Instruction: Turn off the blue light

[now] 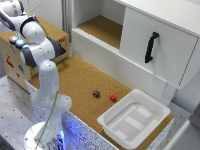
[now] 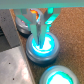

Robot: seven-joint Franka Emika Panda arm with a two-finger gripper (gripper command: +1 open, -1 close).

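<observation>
The blue light (image 2: 44, 49) is a small round dome with a pale rim, glowing cyan-blue, on a cork surface in the wrist view. My gripper (image 2: 42, 36) hangs directly over it, its two fingers closed together with the tips at the top of the dome. In the exterior view the blue light (image 1: 20, 43) sits on top of the wooden box (image 1: 10, 62) at the exterior view's left. There the arm's wrist stands over it and the fingers show just above it.
A red-orange button (image 2: 30, 20) (image 1: 11, 37) and a greenish lit button (image 2: 59, 77) flank the blue one. On the cork table lie a dark die (image 1: 96, 93), a red cube (image 1: 113, 98) and a white tray (image 1: 107, 120). A white cabinet with a black handle (image 1: 151, 47) stands behind.
</observation>
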